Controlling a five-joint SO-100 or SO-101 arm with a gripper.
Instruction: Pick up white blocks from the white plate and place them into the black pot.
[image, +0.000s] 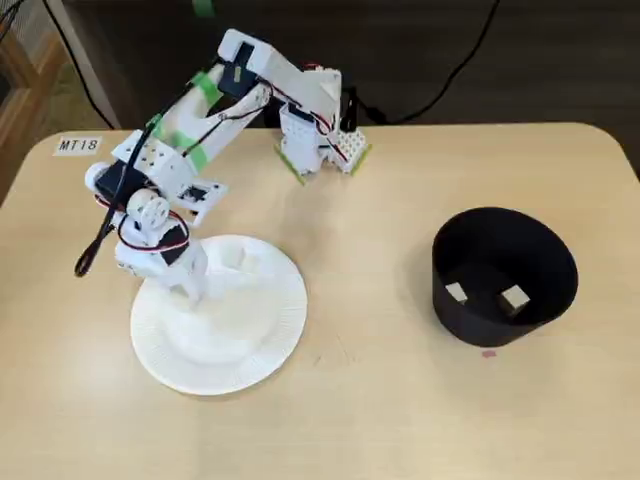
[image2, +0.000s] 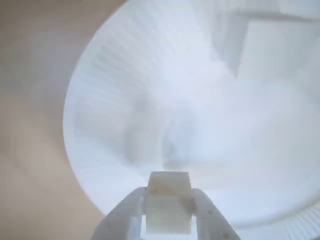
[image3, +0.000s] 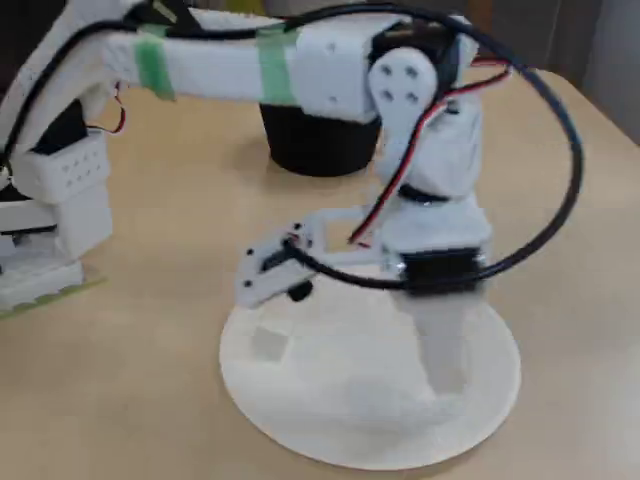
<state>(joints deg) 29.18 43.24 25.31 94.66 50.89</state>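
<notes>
The white plate (image: 250, 345) lies at the table's left in a fixed view, and my gripper (image: 190, 290) points down onto it. In the wrist view the gripper (image2: 169, 196) is shut on a white block (image2: 169, 210) just above the plate (image2: 110, 100). Another white block (image: 243, 262) (image3: 268, 343) rests on the plate beside the gripper (image3: 440, 350); it appears blurred at the wrist view's upper right (image2: 272, 55). The black pot (image: 545, 255) stands far right, well apart from the gripper, with two white blocks (image: 456, 293) (image: 515, 298) inside. In a fixed view the pot (image3: 320, 150) sits behind the arm.
The arm's base (image: 320, 145) is mounted at the table's back edge. A label reading MT18 (image: 78, 145) is stuck at the back left corner. Bare tabletop (image: 370, 330) separates plate and pot. A black cable (image: 95, 245) loops off the wrist.
</notes>
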